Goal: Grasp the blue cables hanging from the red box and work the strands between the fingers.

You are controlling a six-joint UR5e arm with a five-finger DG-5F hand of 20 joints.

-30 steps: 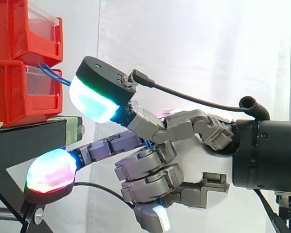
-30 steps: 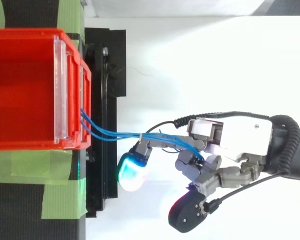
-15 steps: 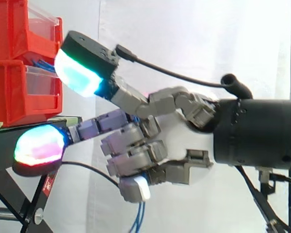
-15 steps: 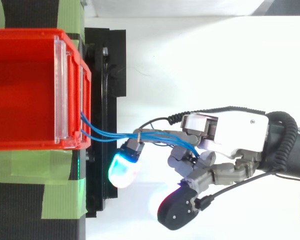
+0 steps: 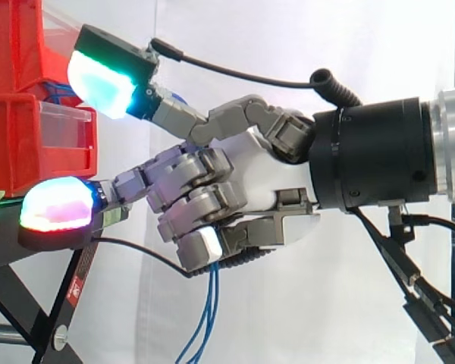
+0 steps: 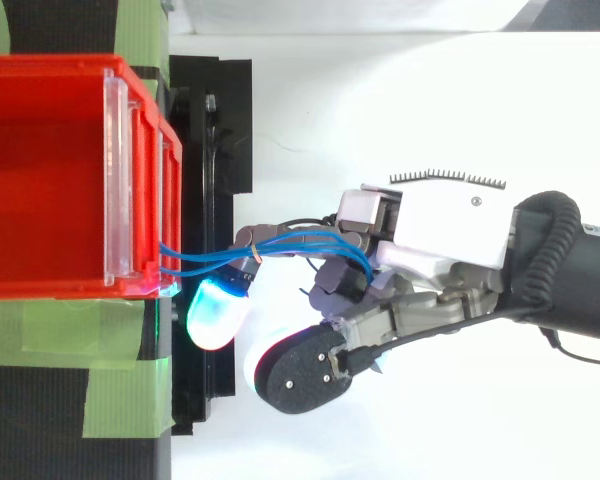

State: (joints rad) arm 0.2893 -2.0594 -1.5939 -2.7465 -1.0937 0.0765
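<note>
1. Running out of the front of the red box [image 6: 40, 180], the blue cables [image 6: 202, 262] cross the gap above the black stand [image 6: 215, 120] almost level and end in the hand [image 6: 450, 230]
2. In the side view their loose ends [image 5: 203, 322] hang straight down from under the hand, well clear of the stand
3. The hand has hold of the cables. Its lower fingers [image 5: 193, 201] are curled in tight with the strands coming out beneath them. One finger, ending in a glowing pad [image 5: 57, 208], reaches out straight to just beside the stand's edge. The thumb points up towards the box with its pad close to the clear front
4. The relation that matters is that the box lies straight ahead of the fingertips, at the views' left. The held stretch of cable runs along the same line as the arm, so its long axis points from palm to box. From above, the strands lie over the outstretched finger before going in among the curled ones
5. I judge the grasp made and the working of the strands under way. Rolling them should need small finger moves across that line, and pulling back along it would probably only tighten them
6. Green tape [image 6: 80, 380] marks the worktop under the box, and a white curtain [image 5: 288, 45] hangs behind
</note>
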